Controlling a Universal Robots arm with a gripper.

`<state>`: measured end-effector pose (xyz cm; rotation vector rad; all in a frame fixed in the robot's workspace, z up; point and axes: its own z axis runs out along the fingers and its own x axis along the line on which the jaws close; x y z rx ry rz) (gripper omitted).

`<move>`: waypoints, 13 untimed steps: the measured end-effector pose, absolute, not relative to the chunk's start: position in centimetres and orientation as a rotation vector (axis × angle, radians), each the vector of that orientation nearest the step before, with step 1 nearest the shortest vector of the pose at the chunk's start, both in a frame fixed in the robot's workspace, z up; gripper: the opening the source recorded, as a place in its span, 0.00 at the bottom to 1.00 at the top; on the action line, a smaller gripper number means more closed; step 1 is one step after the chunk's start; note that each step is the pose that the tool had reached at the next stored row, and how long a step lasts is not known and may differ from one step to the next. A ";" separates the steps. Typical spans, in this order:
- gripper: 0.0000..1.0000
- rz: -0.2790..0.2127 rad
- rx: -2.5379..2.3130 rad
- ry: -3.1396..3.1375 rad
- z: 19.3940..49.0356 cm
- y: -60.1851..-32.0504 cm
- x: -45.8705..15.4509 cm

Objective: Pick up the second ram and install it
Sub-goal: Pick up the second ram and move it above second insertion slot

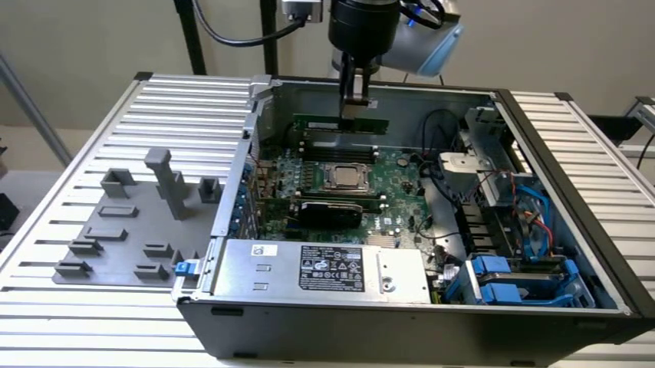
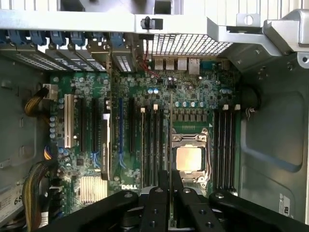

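Observation:
The second ram [image 1: 319, 123] is a thin green stick held level over the motherboard inside the open computer case. My gripper [image 1: 355, 106] comes straight down from above and is shut on its upper edge, near the middle. The stick hangs well above the motherboard, on the near side of the CPU socket [image 1: 346, 178]. In the wrist view my black fingers [image 2: 163, 186] pinch the ram [image 2: 170, 140], seen edge-on as a thin line. It runs alongside the slots [image 2: 152, 145] beside the CPU socket [image 2: 189, 158].
A grey holder plate with upright blocks [image 1: 133, 222] lies on the slatted table to the exterior view's left of the case. Inside the case are the power supply [image 1: 317, 267], blue drive carriers [image 1: 511, 280], loose cables [image 1: 450, 199] and a second bank of slots [image 2: 225, 145].

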<state>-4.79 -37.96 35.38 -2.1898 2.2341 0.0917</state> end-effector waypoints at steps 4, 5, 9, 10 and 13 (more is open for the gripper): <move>0.14 0.091 -2.190 2.234 34.7 -37.9 -3.7; 0.14 0.092 -2.190 2.234 34.5 -37.9 -3.5; 0.14 0.091 -2.189 2.235 33.8 -37.9 -3.2; 0.14 0.091 -2.189 2.235 33.7 -37.9 -3.2; 0.14 0.091 -2.189 2.235 33.7 -37.9 -3.2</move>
